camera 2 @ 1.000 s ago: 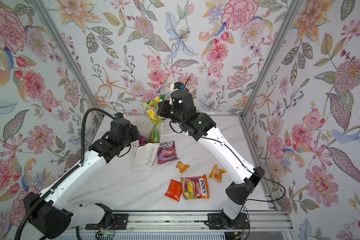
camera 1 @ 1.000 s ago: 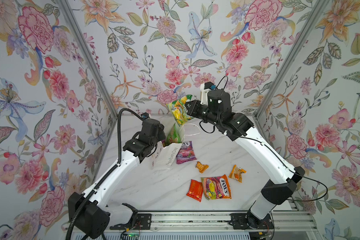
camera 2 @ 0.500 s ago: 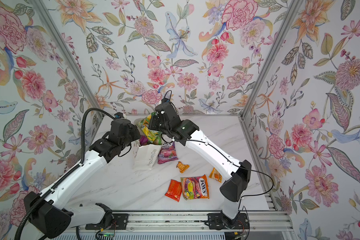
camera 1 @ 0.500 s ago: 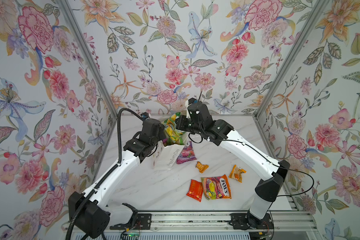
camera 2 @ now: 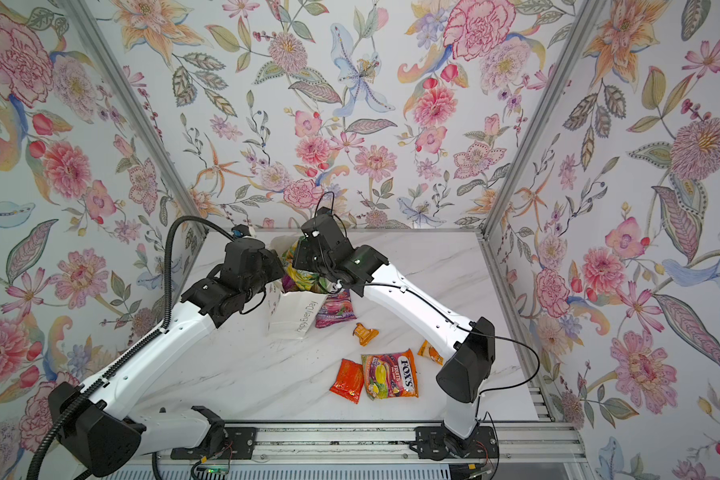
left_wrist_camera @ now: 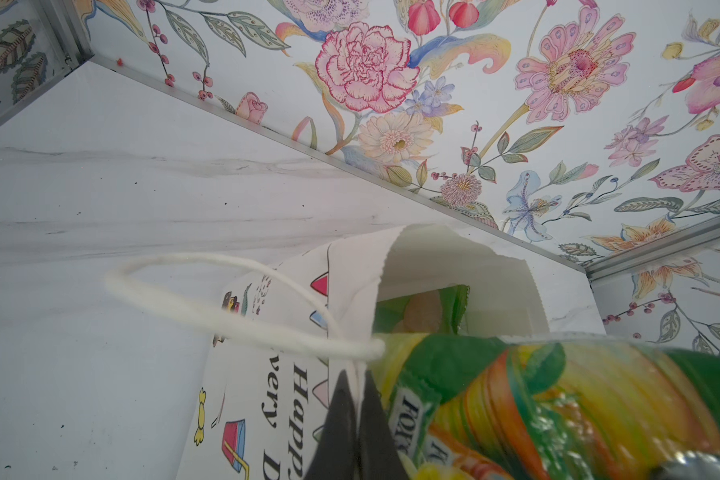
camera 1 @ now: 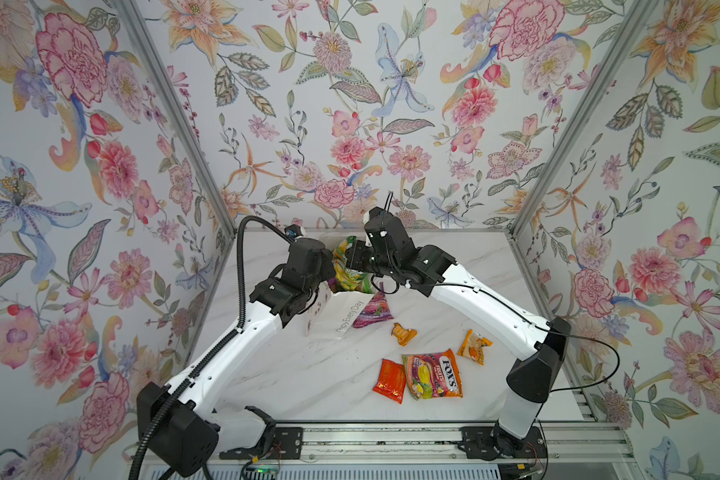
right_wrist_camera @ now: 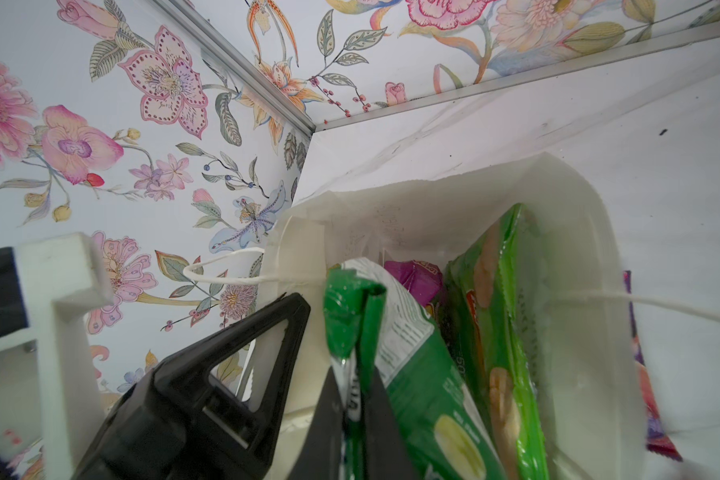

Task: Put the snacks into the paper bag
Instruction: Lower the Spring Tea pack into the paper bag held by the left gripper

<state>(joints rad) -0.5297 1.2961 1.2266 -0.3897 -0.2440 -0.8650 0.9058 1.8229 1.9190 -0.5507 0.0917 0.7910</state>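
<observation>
Marble surface (camera 1: 292,374): white paper bag (camera 1: 344,318) stands back-left, left end effector (left_wrist_camera: 356,415) clamped shut on its rim at the handle. Right end effector (right_wrist_camera: 352,399) pinches green candy bag (camera 1: 342,271) at the bag's mouth. Orange candy bag (camera 1: 433,374) lies loose in front.

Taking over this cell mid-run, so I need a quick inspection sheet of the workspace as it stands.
Surface: white marble table, few dark specks.
Job's things: paper bag standing, chips bag inside; purple FOX'S bag, orange FOX'S bag, three sachets outside.
Clutter: nothing seen.
Grippers: left gripper shut on paper bag's handle; right gripper shut on green FOX'S bag at its mouth.
Cables: black conduit along left arm; thin cable loops off right arm.
Surroundings: floral walls, aluminium frame.
</observation>
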